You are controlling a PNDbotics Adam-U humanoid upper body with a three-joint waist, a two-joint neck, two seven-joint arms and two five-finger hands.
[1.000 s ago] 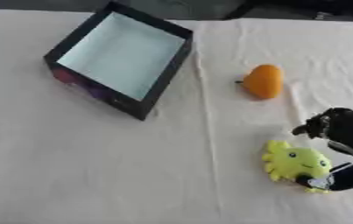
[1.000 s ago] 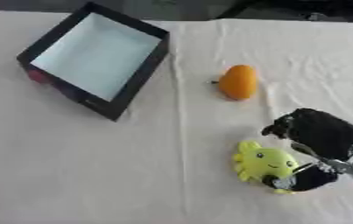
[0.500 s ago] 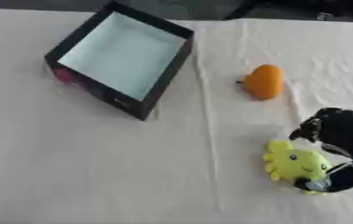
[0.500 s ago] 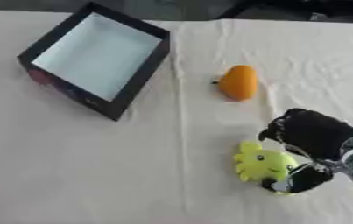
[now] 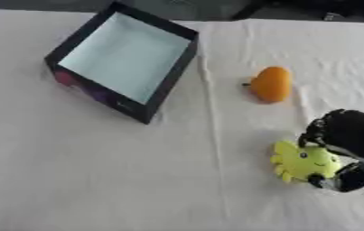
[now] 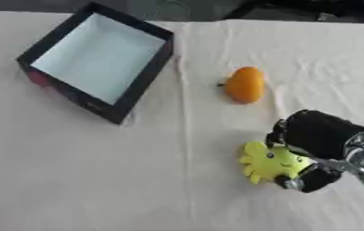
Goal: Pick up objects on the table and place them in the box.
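A yellow plush toy (image 6: 268,162) with stubby arms lies on the white cloth at the lower right. My right hand (image 6: 317,135) comes in from the right and is curled round the toy, fingers above it and thumb (image 6: 313,178) below it. An orange fruit-shaped object (image 5: 271,84) lies on the cloth further back, apart from the hand. The black box (image 5: 174,71) with a pale blue inside stands open at the upper left, tilted, with nothing in it. My left hand shows in neither view.
A white cloth with creases covers the table (image 5: 98,171). Dark shapes show along the far edge at the upper right.
My right hand has closed further onto the yellow toy, its fingers now down against the toy's upper side. The toy, orange object and box have stayed in place.
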